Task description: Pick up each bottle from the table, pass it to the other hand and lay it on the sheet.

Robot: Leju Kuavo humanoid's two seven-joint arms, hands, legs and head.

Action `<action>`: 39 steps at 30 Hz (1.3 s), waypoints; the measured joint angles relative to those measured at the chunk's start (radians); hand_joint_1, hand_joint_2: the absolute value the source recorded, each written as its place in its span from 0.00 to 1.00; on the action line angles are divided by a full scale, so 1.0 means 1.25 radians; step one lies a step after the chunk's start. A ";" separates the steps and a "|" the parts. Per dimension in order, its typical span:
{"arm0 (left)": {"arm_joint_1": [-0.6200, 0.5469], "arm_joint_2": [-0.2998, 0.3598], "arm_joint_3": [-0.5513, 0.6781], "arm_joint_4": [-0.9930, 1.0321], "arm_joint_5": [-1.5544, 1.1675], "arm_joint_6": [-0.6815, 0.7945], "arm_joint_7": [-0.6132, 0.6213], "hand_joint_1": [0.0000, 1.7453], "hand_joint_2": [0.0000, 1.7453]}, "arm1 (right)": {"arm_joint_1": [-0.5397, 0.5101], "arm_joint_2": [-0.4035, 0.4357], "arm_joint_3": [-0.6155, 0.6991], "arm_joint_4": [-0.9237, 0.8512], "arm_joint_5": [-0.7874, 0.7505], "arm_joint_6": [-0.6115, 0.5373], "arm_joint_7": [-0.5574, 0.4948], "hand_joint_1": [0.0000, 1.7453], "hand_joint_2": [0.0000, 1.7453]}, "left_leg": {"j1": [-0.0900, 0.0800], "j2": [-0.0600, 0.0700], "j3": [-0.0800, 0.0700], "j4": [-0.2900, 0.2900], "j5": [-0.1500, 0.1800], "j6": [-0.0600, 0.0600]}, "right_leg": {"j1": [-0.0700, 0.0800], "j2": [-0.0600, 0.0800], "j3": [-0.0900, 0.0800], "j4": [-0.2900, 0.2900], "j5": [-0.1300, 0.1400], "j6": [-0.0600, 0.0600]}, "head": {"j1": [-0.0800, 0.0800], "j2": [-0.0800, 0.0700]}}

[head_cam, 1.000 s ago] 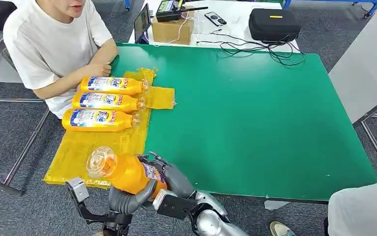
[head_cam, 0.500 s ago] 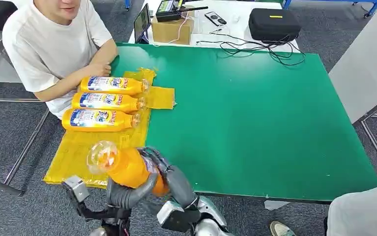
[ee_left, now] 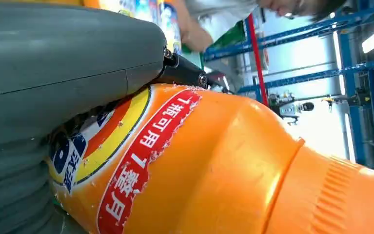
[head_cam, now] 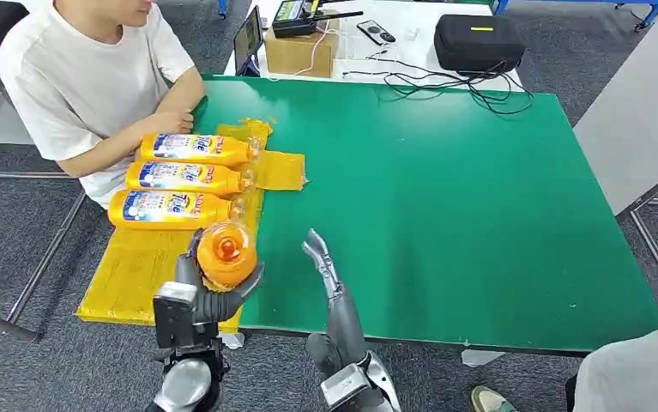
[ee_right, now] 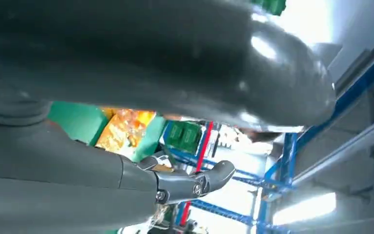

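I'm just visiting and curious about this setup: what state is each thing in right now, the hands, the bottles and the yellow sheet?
Left hand: grips an orange bottle.
Held bottle: raised over the sheet's near end, cap toward the head camera.
Right hand: holds nothing, fingers straight.
Three bottles: lying side by side on the sheet.
Yellow sheet: spread on the green table.

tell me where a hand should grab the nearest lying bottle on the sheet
Grip the nearest lying bottle around its wide labelled body, coming straight down from above. It lies flat on the yellow sheet with its cap toward the table's middle, and another bottle lies close beside its far side, so the top is the free approach.
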 measured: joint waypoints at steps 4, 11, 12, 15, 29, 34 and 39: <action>-0.026 -0.018 0.056 0.049 -0.165 0.002 0.003 1.00 1.00 | 0.002 0.001 -0.007 0.000 -0.011 -0.003 0.000 0.00 0.00 | 0.000 0.000 0.000 0.000 0.000 0.000 | 0.000 0.000 0.000 0.000 0.000 0.000 | 0.000 0.000; -0.080 -0.034 0.168 0.154 -0.697 0.002 0.190 1.00 1.00 | 0.020 0.006 -0.023 -0.028 -0.019 -0.007 0.000 0.00 0.00 | 0.000 0.001 0.000 0.000 0.000 0.000 | 0.000 0.000 -0.001 0.000 0.000 0.000 | 0.000 0.000; -0.087 -0.029 0.168 0.173 -0.749 0.002 0.227 1.00 1.00 | 0.024 0.006 -0.028 -0.033 -0.020 0.001 0.000 0.00 0.00 | 0.000 0.000 0.000 0.000 0.000 0.000 | 0.000 0.000 0.000 0.000 0.000 0.000 | 0.000 0.000; -0.110 -0.012 0.167 0.227 -0.818 -0.005 0.319 1.00 1.00 | 0.034 0.009 -0.047 -0.045 -0.021 0.018 0.000 0.00 0.00 | 0.000 0.001 0.000 0.000 0.000 0.000 | 0.000 0.000 -0.001 0.000 0.000 0.000 | 0.000 0.000; -0.174 0.031 0.158 0.354 -0.840 -0.084 0.407 0.25 1.00 | 0.076 0.034 -0.146 -0.070 -0.042 0.032 0.000 0.00 0.00 | 0.000 0.000 -0.001 0.000 0.000 0.000 | 0.000 0.000 -0.001 0.000 0.000 0.000 | 0.000 0.000; -0.187 0.035 0.155 0.370 -0.798 -0.123 0.389 0.00 1.00 | 0.084 0.042 -0.172 -0.070 -0.048 0.033 0.000 0.00 0.00 | 0.000 0.000 -0.001 0.000 0.000 0.000 | 0.000 0.000 -0.001 0.000 0.000 0.000 | 0.000 0.000; -0.192 0.035 0.150 0.376 -0.678 -0.180 0.338 0.00 1.00 | 0.089 0.046 -0.189 -0.070 -0.050 0.033 0.000 0.00 0.00 | 0.000 0.000 -0.001 0.000 0.000 0.000 | 0.000 0.000 -0.001 0.000 0.000 0.000 | 0.000 0.000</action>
